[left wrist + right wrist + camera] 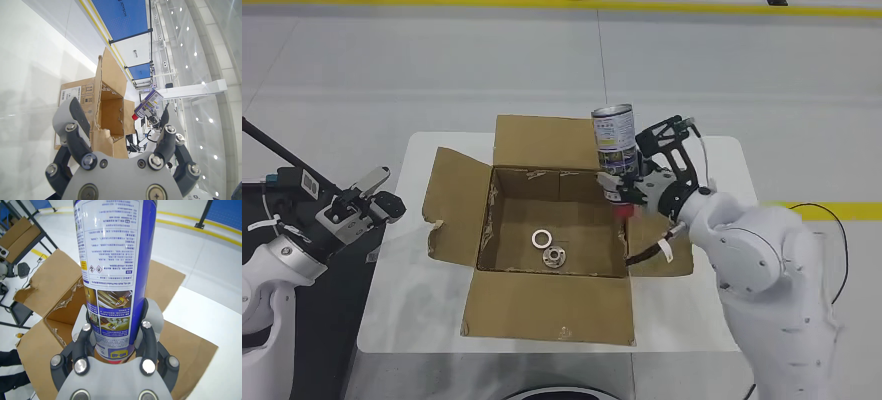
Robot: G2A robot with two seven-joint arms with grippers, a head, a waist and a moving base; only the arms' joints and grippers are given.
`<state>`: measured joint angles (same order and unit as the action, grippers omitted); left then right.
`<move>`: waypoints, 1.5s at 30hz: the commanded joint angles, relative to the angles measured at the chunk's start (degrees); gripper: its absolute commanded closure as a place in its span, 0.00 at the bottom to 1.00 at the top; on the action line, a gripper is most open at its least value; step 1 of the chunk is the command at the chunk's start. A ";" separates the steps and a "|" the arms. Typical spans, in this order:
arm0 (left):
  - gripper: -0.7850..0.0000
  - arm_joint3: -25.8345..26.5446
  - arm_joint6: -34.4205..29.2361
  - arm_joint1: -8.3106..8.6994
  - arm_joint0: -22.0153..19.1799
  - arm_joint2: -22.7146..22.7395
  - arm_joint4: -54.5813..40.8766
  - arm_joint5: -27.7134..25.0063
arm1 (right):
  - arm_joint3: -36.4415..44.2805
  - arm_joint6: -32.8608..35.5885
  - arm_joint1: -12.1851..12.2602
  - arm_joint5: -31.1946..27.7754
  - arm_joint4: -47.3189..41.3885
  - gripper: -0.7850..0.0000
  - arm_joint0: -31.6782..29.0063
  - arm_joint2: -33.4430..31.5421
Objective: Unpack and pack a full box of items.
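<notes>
White table (712, 300), and on it the open cardboard box (552, 290), flaps splayed, edges torn. Above the box's right wall is the blue spray can (614, 135), upside down, silver base up and red cap down. The right gripper (119, 313) is clamped on it near the cap end. The left gripper (121, 107) hangs well left of the box, fingers wide apart, empty. Two small rings (541, 238) lie on the box floor.

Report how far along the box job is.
Done: the cardboard box stands open, nearly bare inside. In hand: the right gripper holds the spray can, cap down, over the box's edge; going out or in, I cannot tell. To do: a flat ring and a thicker ring lie on the box floor; the left gripper is open, beside the table.
</notes>
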<state>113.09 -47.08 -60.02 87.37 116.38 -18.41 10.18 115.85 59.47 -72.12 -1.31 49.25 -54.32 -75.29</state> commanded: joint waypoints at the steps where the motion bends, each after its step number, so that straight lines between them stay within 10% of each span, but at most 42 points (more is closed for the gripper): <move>1: 0.00 0.00 0.00 0.00 0.00 0.00 0.00 0.00 | 2.19 -0.75 0.38 1.83 2.09 1.00 -1.98 -3.22; 17: 0.00 0.00 0.00 0.00 0.00 0.00 0.00 0.00 | -10.70 6.96 2.51 6.15 8.51 1.00 -2.25 -17.21; 31: 0.00 0.00 0.00 0.00 0.00 0.00 0.00 0.00 | -37.17 18.96 3.94 0.58 10.38 1.00 7.34 -14.33; 45: 0.00 0.00 0.00 0.00 0.00 0.00 0.00 0.00 | -44.59 16.78 4.53 -0.07 10.77 0.93 9.03 -12.03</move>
<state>113.09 -47.08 -60.02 87.37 116.38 -18.41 10.18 71.39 76.35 -67.63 -1.31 60.09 -45.19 -87.44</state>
